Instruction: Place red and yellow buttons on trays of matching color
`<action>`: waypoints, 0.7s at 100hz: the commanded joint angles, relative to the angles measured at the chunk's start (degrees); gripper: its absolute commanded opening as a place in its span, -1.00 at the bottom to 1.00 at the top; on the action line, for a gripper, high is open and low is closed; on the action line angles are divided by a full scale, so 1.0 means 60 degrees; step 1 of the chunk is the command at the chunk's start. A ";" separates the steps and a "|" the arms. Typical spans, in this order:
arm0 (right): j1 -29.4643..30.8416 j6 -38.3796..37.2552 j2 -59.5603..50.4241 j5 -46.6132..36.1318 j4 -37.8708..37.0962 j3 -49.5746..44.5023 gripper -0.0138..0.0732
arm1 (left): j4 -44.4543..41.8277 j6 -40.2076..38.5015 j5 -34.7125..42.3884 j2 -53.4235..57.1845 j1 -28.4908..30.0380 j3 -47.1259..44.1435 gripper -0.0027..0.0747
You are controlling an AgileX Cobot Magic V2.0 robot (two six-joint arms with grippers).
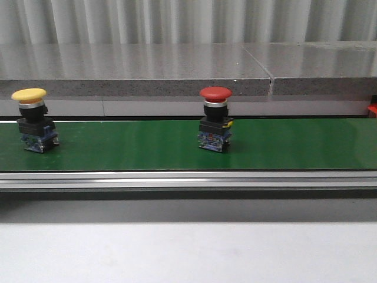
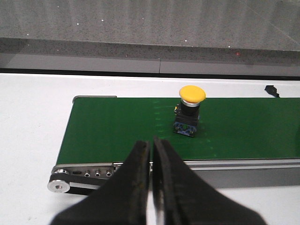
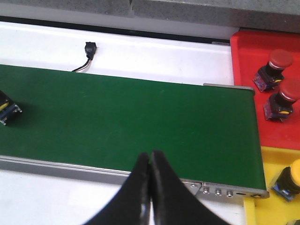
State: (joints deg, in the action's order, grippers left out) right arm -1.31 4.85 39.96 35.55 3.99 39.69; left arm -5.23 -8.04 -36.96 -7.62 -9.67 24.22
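Note:
A yellow button (image 1: 32,118) stands well in from the left end of the green belt (image 1: 129,147), and a red button (image 1: 215,118) stands near its middle. The yellow button (image 2: 190,110) is beyond my left gripper (image 2: 152,143), which hangs shut and empty over the belt's near rail. My right gripper (image 3: 150,157) is also shut and empty, over the near rail by the belt's right end. Past that end lie a red tray (image 3: 243,70) with two red buttons (image 3: 274,70) and a yellow tray (image 3: 272,161) with one yellow button (image 3: 290,180) and part of a second in view. Neither gripper shows in the front view.
A grey stone ledge (image 1: 135,71) runs behind the belt. A black connector on a thin cable (image 3: 89,49) lies on the white table behind the belt. A button's black and blue base (image 3: 7,110) shows at the edge of the right wrist view, its cap out of frame.

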 commanded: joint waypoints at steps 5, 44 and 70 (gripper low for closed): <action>-0.0008 0.0081 -0.0026 -0.0516 0.0038 0.0234 -0.44 | 0.0055 -0.0099 0.0659 -0.0096 -0.0063 0.0216 -0.99; -0.0008 0.0081 0.0051 -0.0711 0.0186 0.0303 0.67 | 0.0055 -0.0099 0.0659 -0.0113 -0.0063 0.0216 -0.99; -0.0176 0.0099 0.1646 0.0635 0.0299 0.1482 0.67 | 0.0055 -0.0099 0.0659 -0.0113 -0.0063 0.0216 -0.99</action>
State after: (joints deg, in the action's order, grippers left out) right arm -1.63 4.85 46.77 39.70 5.17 44.33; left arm -5.23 -8.14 -37.04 -7.62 -9.67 24.13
